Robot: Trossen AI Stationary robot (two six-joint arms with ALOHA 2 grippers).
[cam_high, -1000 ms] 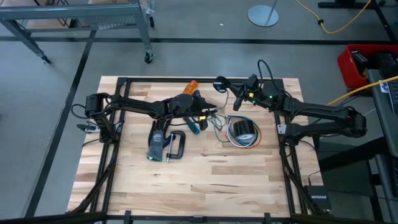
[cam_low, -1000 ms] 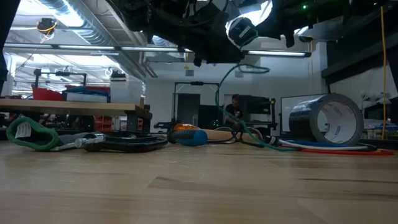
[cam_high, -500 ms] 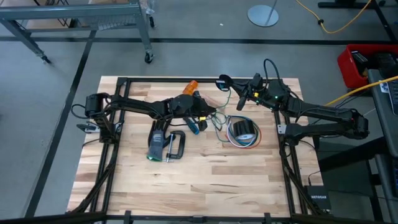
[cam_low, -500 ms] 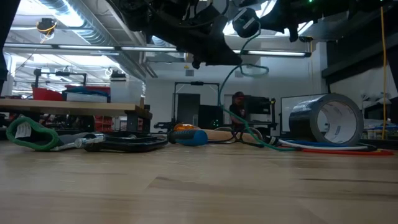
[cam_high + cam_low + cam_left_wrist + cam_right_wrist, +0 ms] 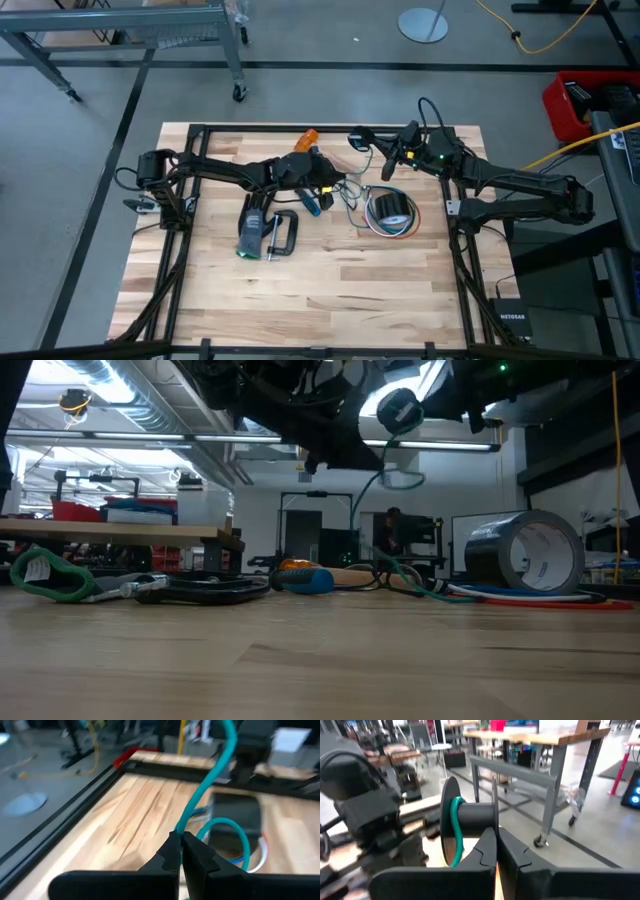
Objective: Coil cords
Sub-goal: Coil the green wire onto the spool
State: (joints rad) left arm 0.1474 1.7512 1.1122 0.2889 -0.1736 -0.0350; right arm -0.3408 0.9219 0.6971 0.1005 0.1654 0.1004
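Observation:
A teal cord [image 5: 202,795] runs from a black spool [image 5: 470,815] down to a loop [image 5: 227,822] over the table. My right gripper [image 5: 496,837] is shut on the spool and holds it high over the table's far middle [image 5: 357,134]. My left gripper [image 5: 180,839] is shut on the cord below the spool, left of a tape roll [image 5: 390,208]. Red, white and blue wires [image 5: 397,231] lie around that roll. In the low view the cord [image 5: 365,495] hangs from the spool [image 5: 398,410], and its lower end [image 5: 425,590] lies on the table. My left gripper pinches the teal cord at mid-length [image 5: 181,829] between its two fingertips. It comes from the table's left, slanting slightly down, and lies across the cord. The strand rises in a slack curve from the fingers to the spool, and the rest curls below them. My right gripper holds the spool by its near flange [image 5: 494,800], pinched between the fingertips, coming about level from the table's right. The spool is lifted clear, its axle across the fingers. A few turns of cord [image 5: 456,832] sit against the far flange.
A blue-handled screwdriver [image 5: 312,200], a black C-clamp [image 5: 283,236] and a grey, green-trimmed glove [image 5: 250,230] lie left of centre. An orange-ended tool [image 5: 310,135] lies at the far edge. The table's near half [image 5: 320,300] is bare wood. A black frame rims the table.
The strand of teal cord below the spool is still a slack curve. The spool has stayed high over the table's far middle.

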